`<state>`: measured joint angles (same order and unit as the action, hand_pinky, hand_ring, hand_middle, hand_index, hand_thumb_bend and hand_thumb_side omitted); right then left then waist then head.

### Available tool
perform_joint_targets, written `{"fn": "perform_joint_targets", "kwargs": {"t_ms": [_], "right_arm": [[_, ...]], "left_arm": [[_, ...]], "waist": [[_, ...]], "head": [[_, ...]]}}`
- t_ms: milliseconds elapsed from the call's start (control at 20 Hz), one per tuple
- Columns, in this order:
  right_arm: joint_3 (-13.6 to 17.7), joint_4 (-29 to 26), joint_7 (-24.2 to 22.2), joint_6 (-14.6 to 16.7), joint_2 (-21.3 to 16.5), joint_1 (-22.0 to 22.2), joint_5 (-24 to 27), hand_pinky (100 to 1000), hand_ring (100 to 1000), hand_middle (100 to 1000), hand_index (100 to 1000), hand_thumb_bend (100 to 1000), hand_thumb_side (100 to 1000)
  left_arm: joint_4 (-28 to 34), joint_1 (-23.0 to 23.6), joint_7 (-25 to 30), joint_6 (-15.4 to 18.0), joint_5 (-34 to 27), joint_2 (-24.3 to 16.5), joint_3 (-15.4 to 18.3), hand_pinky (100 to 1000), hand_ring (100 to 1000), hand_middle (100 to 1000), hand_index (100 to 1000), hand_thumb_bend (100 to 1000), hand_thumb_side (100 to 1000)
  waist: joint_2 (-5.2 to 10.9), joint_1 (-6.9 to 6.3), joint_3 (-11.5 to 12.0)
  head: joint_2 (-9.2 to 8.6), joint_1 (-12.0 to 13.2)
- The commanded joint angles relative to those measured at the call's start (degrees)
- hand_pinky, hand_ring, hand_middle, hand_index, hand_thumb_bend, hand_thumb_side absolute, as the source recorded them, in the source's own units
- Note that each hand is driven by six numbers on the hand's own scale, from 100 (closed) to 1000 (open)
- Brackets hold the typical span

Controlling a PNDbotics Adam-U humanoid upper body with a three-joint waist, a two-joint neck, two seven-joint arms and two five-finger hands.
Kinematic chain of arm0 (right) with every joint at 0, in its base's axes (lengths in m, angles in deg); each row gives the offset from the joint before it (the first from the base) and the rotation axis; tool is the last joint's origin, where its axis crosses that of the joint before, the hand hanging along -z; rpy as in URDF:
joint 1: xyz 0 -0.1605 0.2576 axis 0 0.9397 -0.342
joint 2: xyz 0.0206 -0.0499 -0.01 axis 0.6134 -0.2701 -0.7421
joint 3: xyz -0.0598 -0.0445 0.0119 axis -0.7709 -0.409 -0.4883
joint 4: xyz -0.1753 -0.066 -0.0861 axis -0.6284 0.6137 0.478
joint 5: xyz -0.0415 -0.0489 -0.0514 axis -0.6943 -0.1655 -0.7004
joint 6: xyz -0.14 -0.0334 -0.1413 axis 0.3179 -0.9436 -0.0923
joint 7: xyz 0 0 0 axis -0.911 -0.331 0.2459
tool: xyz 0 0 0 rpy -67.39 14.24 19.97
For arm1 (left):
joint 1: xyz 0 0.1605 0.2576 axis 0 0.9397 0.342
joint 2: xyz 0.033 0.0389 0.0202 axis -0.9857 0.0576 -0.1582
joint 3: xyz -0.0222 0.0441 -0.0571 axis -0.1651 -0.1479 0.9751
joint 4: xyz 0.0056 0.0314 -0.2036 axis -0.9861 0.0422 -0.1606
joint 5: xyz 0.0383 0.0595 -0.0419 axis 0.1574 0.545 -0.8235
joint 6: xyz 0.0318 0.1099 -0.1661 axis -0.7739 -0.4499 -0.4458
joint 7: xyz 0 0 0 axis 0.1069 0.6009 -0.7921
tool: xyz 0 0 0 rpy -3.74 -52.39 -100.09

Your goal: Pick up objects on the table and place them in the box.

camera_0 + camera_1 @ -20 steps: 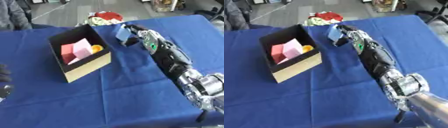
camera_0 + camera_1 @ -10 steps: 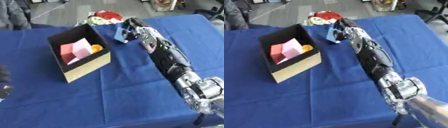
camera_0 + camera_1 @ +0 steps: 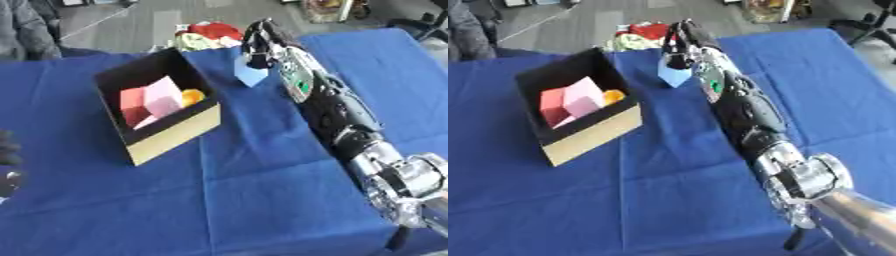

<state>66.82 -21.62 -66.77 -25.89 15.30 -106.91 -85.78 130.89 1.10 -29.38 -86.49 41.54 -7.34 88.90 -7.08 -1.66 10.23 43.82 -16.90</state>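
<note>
In the left eye view, the right hand (image 3: 259, 42) reaches far across the counter (image 3: 262, 200) with its fingers curled round the top of a light blue block (image 3: 251, 75), which hangs just below them, near the far edge and to the right of the box (image 3: 157, 112). Whether the block has cleared the blue cloth or is touching it cannot be told from here. The box is dark inside with a tan front wall, and it already holds a red block (image 3: 131, 102), a pink block (image 3: 164, 97) leaning beside it, another pink piece lower down, and a small orange thing (image 3: 192, 96) in the right corner. The left hand (image 3: 7, 150) shows only as a dark shape at the left edge (its fingers cannot be made out).

In the right eye view, the same hold shows: blue block under the curled fingers (image 3: 677, 47), apart from the box's near wall. Some coloured things (image 3: 645, 32) lie beyond the far edge of the counter.

By my reading, at least four things are in and the blue block is picked but not yet carried over the box; nothing else loose shows on the cloth.
</note>
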Motion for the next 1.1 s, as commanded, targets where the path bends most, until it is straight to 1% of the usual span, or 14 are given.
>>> {"fn": "perform_joint_targets", "kwargs": {"t_ms": [50,150,200,250,300,350,400,500,550,600,750,900,1100], "right_arm": [[-1.33,-0.91,2.04,1.03,-0.83,-2.07,2.14,458,432,300,363,100,100],[-2.03,-1.61,1.69,1.48,-0.89,-2.39,2.69,465,438,305,369,100,100],[-2.23,-1.78,1.27,1.53,-0.91,-2.41,2.85,497,463,340,411,100,100],[-2.37,-1.74,0.64,1.51,-0.95,-2.38,2.89,502,467,341,412,100,100],[-2.45,-1.55,-0.06,1.45,-0.99,-2.29,2.84,569,524,401,479,100,100],[-2.72,-0.96,-0.92,1.46,-0.98,-2.09,2.61,641,605,498,595,157,100],[-3.2,-0.06,-1.8,1.56,-0.91,-1.84,2.25,771,772,741,874,258,151],[-3.88,2.44,-3.6,1.68,-0.91,-1.61,0.98,862,867,873,957,327,245],[-3.4,3.64,-4.55,1.35,-0.96,-1.66,0.49,888,891,907,971,341,270],[-2.75,4.46,-5.47,0.85,-1.02,-1.68,0.16,896,897,920,975,347,294],[-0.95,5.1,-8.03,-0.89,-1.19,-1.52,0.13,921,917,943,984,358,326],[-0.01,5.32,-8.56,-2.22,-1.26,-1.45,0.75,947,933,957,994,363,359],[0.69,6.14,-9.21,-2.64,-1.56,-1.78,3.24,966,945,967,1000,351,394]], "left_arm": [[1.35,-0.75,-0.11,0.02,-0.19,-0.88,0.43,769,630,642,810,612,493],[1.34,-0.77,-0.08,0.02,-0.2,-0.88,0.39,769,630,643,810,612,493],[1.34,-0.77,-0.06,0.02,-0.21,-0.88,0.38,769,630,643,810,612,493],[1.35,-0.77,-0.06,0.03,-0.22,-0.9,0.38,769,630,643,810,612,493],[1.36,-0.75,-0.07,0.03,-0.22,-0.93,0.4,769,630,643,810,613,493],[1.36,-0.72,-0.1,0.03,-0.2,-0.96,0.43,769,630,643,810,613,493],[1.35,-0.7,-0.12,0.02,-0.18,-1.0,0.45,769,629,643,810,613,493],[1.31,-0.67,-0.1,0.0,-0.12,-0.99,0.42,769,629,643,810,613,493],[1.3,-0.67,-0.07,0.0,-0.12,-0.93,0.4,769,629,643,810,613,493],[1.31,-0.67,-0.05,0.01,-0.11,-0.89,0.38,769,629,643,810,614,493],[1.31,-0.56,-0.06,0.01,-0.06,-0.89,0.43,769,629,643,810,614,494],[1.38,-0.7,-0.01,0.06,-0.09,-0.76,0.34,769,629,644,810,615,494],[1.56,-1.15,0.19,0.14,-0.19,-0.67,0.17,769,629,644,810,616,494]], "waist": [[0.36,0.29,-0.08],[0.45,0.32,-0.13],[0.49,0.32,-0.14],[0.53,0.33,-0.14],[0.56,0.33,-0.13],[0.57,0.33,-0.12],[0.56,0.35,-0.1],[0.54,0.35,-0.08],[0.51,0.31,-0.08],[0.47,0.25,-0.08],[0.32,0.08,-0.11],[-0.01,-0.15,0.13],[-0.79,-0.35,1.01]], "head": [[-0.37,-0.32],[-0.42,-0.46],[-0.44,-0.5],[-0.46,-0.54],[-0.5,-0.54],[-0.54,-0.54],[-0.59,-0.56],[-0.62,-0.65],[-0.68,-0.67],[-0.72,-0.63],[-0.8,-0.58],[-1.05,-0.83],[-1.8,-1.83]]}}
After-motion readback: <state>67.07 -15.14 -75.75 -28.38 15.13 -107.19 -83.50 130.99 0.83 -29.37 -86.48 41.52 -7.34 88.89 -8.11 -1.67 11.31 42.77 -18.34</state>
